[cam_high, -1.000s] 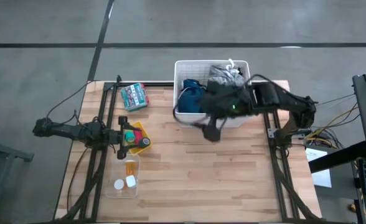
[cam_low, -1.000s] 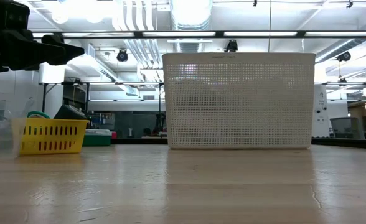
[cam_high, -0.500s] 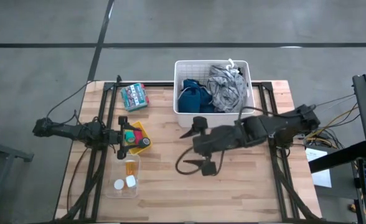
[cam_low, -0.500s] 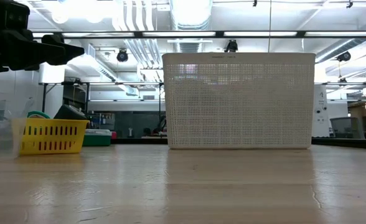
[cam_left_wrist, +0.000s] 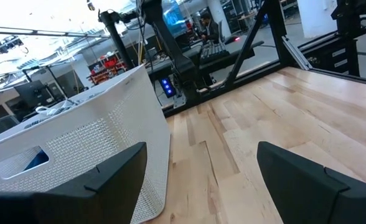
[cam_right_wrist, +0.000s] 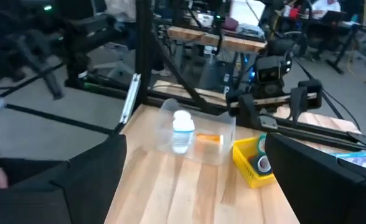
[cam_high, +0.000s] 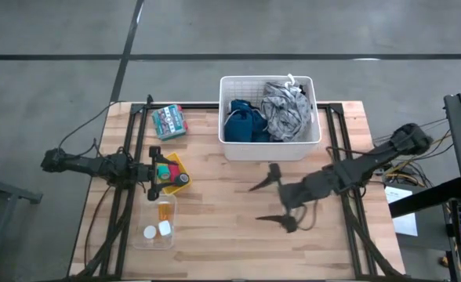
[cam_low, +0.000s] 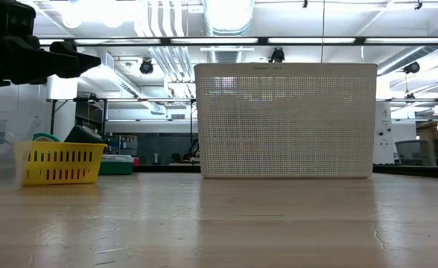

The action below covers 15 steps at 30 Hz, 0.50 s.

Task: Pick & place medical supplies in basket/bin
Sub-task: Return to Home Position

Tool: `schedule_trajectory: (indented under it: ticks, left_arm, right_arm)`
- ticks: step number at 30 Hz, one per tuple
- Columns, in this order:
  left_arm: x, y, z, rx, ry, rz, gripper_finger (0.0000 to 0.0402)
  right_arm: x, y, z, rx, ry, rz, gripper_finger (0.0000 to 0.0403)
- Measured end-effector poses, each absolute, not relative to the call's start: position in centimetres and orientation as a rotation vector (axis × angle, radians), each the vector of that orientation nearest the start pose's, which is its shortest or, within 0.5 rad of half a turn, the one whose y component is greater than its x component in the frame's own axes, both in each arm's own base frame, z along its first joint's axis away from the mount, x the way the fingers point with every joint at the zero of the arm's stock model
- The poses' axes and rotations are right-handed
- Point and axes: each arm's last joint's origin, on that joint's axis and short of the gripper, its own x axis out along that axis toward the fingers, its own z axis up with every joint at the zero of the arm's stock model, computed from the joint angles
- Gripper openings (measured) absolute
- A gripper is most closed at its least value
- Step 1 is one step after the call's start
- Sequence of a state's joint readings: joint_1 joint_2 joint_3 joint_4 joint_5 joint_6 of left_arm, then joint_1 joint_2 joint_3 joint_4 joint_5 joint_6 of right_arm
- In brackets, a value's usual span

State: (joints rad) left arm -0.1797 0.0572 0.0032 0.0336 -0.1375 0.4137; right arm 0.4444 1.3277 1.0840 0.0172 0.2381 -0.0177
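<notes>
High view: garment [cam_high: 242, 125] and cloth [cam_high: 284, 113] lie in the tub [cam_high: 270, 150], tapes [cam_high: 164, 171] in the tray [cam_high: 179, 162], bottle [cam_high: 165, 210] in the box [cam_high: 170, 239], so sorting looks finished. My right gripper [cam_high: 255, 204] hangs wide open, empty, near the tub; left gripper [cam_high: 154, 171] likewise at the tray.

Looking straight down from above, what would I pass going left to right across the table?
Left arm → yellow tray → white tub. Left out: the right gripper, jaws open, which overlaps the tub's span, and the green packet and clear box, sharing the tray's span.
</notes>
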Motion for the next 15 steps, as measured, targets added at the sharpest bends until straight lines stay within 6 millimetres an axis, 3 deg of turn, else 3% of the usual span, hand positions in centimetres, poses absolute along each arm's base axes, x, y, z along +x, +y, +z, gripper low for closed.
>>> schedule_trajectory:
  ticks: [7,15]
  left_arm:
    - [10.0,-1.4,16.2,0.419,0.022,-0.048,0.031]
    - [10.1,-1.4,16.2,0.42,0.029,-0.049,0.031]
  right_arm:
    - [22.0,10.1,32.7,-0.072,0.099,0.214,0.038]
    - [17.5,8.0,29.5,-0.043,-0.023,0.208,0.038]
